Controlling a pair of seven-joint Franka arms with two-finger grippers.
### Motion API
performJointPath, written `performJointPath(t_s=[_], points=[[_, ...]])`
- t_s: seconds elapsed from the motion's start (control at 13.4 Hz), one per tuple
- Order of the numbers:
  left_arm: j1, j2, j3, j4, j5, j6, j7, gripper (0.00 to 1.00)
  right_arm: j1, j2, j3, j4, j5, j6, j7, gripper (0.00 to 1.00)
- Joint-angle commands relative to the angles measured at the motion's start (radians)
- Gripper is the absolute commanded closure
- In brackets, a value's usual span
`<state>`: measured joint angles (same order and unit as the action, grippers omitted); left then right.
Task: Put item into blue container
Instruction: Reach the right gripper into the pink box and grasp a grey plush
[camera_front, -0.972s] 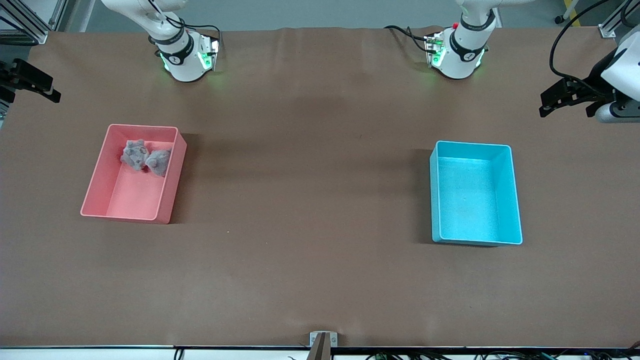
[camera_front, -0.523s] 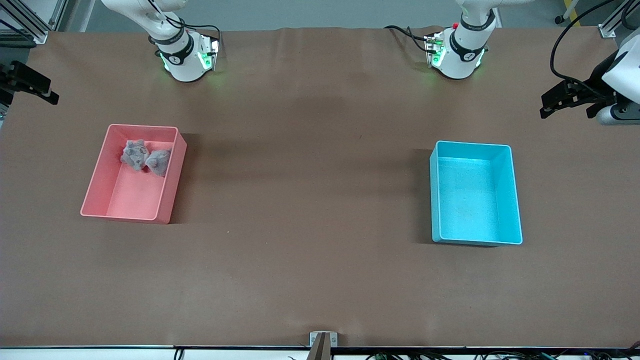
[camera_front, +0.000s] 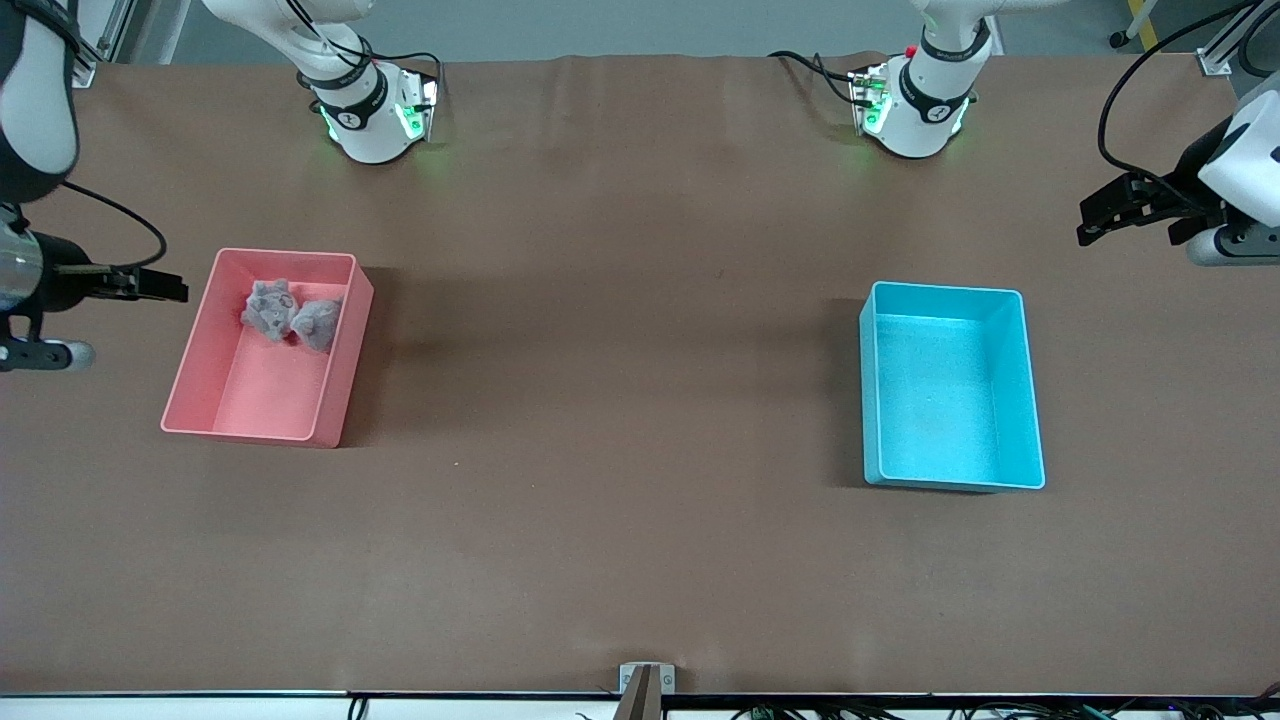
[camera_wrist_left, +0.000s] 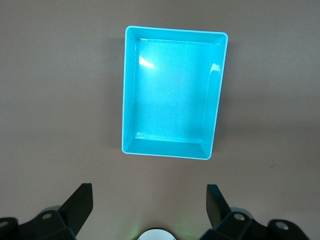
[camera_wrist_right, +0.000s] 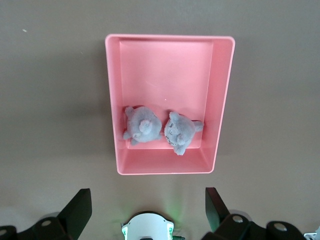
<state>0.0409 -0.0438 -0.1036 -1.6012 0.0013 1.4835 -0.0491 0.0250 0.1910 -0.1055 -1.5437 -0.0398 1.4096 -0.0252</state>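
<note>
The light blue container (camera_front: 950, 400) stands empty toward the left arm's end of the table, and the left wrist view shows its bare floor (camera_wrist_left: 170, 100). Two grey plush toys (camera_front: 265, 308) (camera_front: 318, 322) lie side by side in the pink bin (camera_front: 260, 395), at the bin's end farther from the front camera. They show in the right wrist view too, as one plush toy (camera_wrist_right: 141, 125) beside the other (camera_wrist_right: 180, 131). My right gripper (camera_front: 165, 287) (camera_wrist_right: 148, 202) hangs open over the table beside the pink bin. My left gripper (camera_front: 1095, 220) (camera_wrist_left: 149, 200) hangs open, holding nothing, over the table's end past the blue container.
The brown table surface (camera_front: 620, 400) stretches between the two bins. Both robot bases (camera_front: 370, 115) (camera_front: 915, 105) stand along the table's edge farthest from the front camera. A small metal bracket (camera_front: 646, 678) sits at the nearest edge.
My right arm has swung in from the table's end, and its gripper now sits beside the pink bin. My left gripper has barely shifted. The bins and toys have not moved.
</note>
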Motion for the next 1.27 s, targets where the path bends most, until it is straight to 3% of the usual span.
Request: performJointPath(t_s=[0.0,0.15,0.52,0.82,1.2], points=[[0.007,-0.002,-0.001,0.018,-0.004,-0.014,-0.002,0.0,-0.026,-0.05,-0.028,-0.252,-0.015,0.159,0.019,0.0],[0.016,-0.004,-0.001,0.02,-0.004,-0.016,0.002,0.0,-0.045,-0.054,-0.063,-0.388,-0.006,0.276,0.019,0.0],[0.03,-0.002,0.001,0.023,-0.012,-0.005,0.011,0.0,-0.088,-0.047,-0.068,-0.662,0.043,0.576,0.019,0.0],[0.034,-0.002,0.001,0.021,-0.014,0.006,0.011,0.0,-0.109,0.005,-0.068,-0.71,0.102,0.603,0.019,0.0],[0.034,-0.001,0.001,0.023,-0.015,0.009,0.011,0.0,-0.106,0.099,-0.068,-0.711,0.106,0.672,0.013,0.0]])
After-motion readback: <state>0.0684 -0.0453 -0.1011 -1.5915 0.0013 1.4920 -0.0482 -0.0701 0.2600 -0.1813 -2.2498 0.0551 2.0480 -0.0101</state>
